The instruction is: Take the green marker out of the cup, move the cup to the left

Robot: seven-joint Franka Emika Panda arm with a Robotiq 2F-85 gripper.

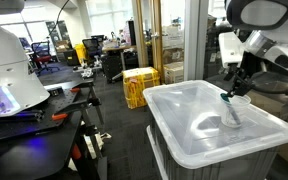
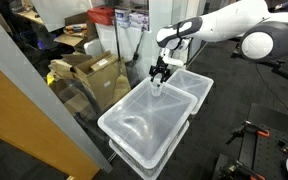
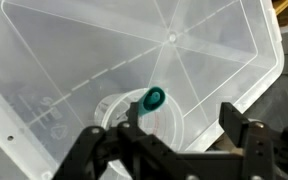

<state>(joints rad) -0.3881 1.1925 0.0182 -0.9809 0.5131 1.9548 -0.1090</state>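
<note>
The clear cup (image 3: pixel 127 112) stands on the translucent white bin lid (image 3: pixel 94 50). The green marker (image 3: pixel 152 99) stands in it, its dark green cap showing in the wrist view. In an exterior view the cup (image 1: pixel 233 110) sits near the lid's far right edge, and the marker (image 1: pixel 227 102) pokes up just under my gripper (image 1: pixel 240 84). My gripper (image 3: pixel 179 118) is open and hovers right above the cup, its fingers spread, with the marker cap beside one finger. The cup (image 2: pixel 158 87) is plainly visible below the gripper (image 2: pixel 160 74).
The lid (image 1: pixel 199 120) tops a big bin (image 2: pixel 149 125), with a second bin (image 2: pixel 194 85) beside it. A yellow crate (image 1: pixel 139 85) and cardboard boxes (image 2: pixel 89 70) stand on the floor. A bench with tools (image 1: pixel 34 115) stands beside the bin.
</note>
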